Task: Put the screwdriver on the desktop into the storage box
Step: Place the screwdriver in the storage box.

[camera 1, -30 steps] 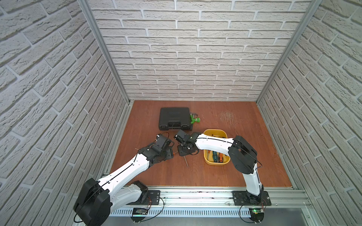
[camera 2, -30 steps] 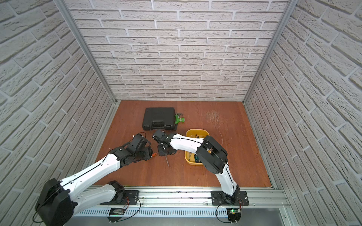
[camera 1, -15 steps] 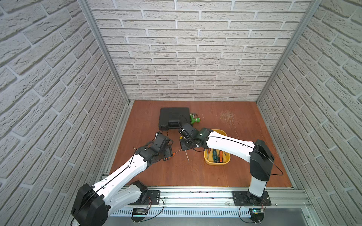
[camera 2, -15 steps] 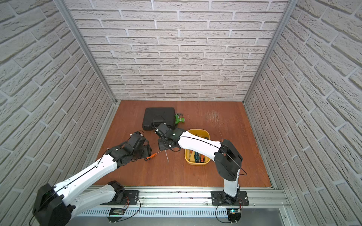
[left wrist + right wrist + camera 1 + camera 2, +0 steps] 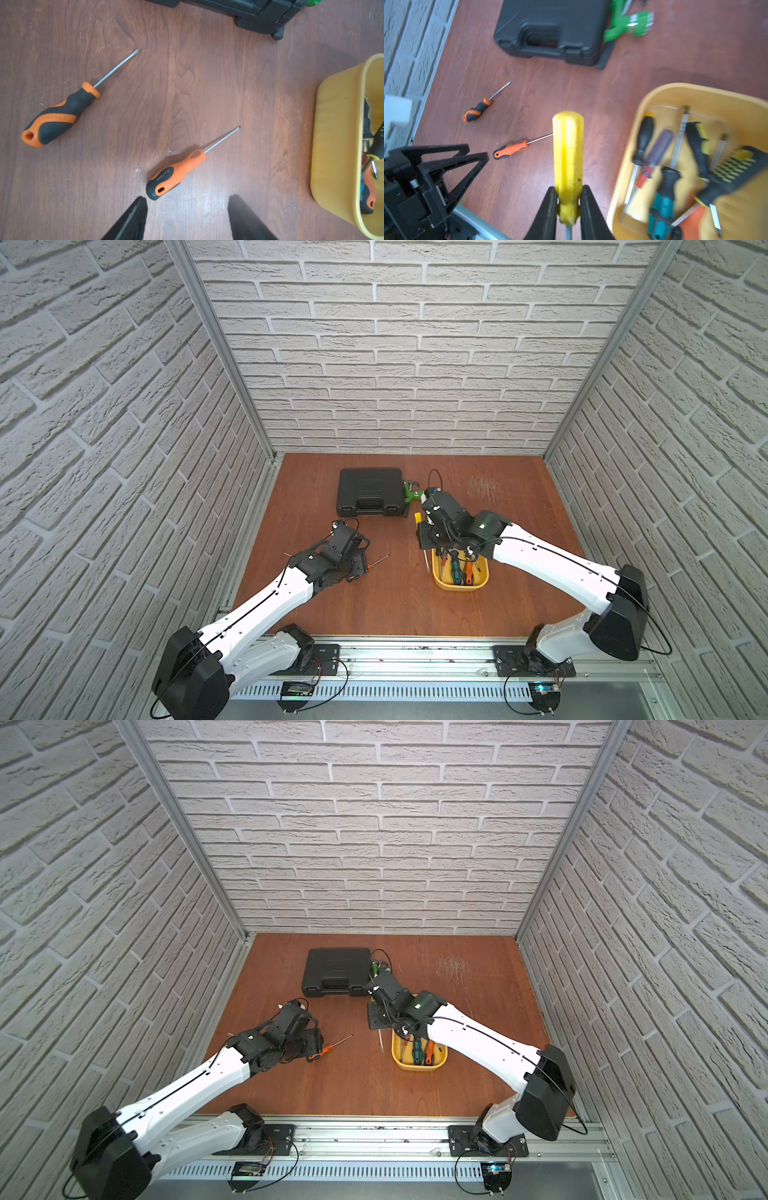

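My right gripper (image 5: pixel 568 200) is shut on a yellow-handled screwdriver (image 5: pixel 568 149). It holds it above the desktop (image 5: pixel 374 605), just beside the left rim of the yellow storage box (image 5: pixel 459 585). In both top views the steel shaft (image 5: pixel 427 566) hangs down next to that rim. The storage box (image 5: pixel 695 91) holds several tools. My left gripper (image 5: pixel 188 198) is open, with a small orange screwdriver (image 5: pixel 176 172) lying just ahead of its fingertips. A larger orange-and-black screwdriver (image 5: pixel 60 116) lies flat further off.
A black tool case (image 5: pixel 370 491) stands at the back of the desktop, with a green tool (image 5: pixel 409 493) at its right side. Brick walls close off three sides. An aluminium rail (image 5: pixel 415 647) runs along the front edge.
The right arm has lifted and carried the yellow screwdriver rightward, from near the left gripper to the box's rim. The left arm has stayed almost still.
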You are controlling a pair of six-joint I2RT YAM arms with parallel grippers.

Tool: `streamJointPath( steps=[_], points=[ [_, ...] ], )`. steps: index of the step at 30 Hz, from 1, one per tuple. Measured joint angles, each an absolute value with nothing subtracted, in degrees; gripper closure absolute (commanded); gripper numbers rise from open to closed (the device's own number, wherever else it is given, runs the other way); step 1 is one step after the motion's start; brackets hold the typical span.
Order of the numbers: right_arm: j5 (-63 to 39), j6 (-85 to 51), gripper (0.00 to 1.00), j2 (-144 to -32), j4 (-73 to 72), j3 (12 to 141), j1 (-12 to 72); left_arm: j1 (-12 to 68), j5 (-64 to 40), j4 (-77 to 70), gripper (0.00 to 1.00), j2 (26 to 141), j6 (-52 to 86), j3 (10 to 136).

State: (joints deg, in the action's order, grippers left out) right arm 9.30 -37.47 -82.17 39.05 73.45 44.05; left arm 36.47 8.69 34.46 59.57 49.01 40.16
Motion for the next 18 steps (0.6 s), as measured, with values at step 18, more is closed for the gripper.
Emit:
streamJointPath(
  steps=[18],
  points=[
    [9.1, -36.1, 0.94, -68.5, 43.4, 66.1, 28.8, 34.4, 8.4, 34.3, 0.34, 57.1, 48.4, 40.2]
  ],
)
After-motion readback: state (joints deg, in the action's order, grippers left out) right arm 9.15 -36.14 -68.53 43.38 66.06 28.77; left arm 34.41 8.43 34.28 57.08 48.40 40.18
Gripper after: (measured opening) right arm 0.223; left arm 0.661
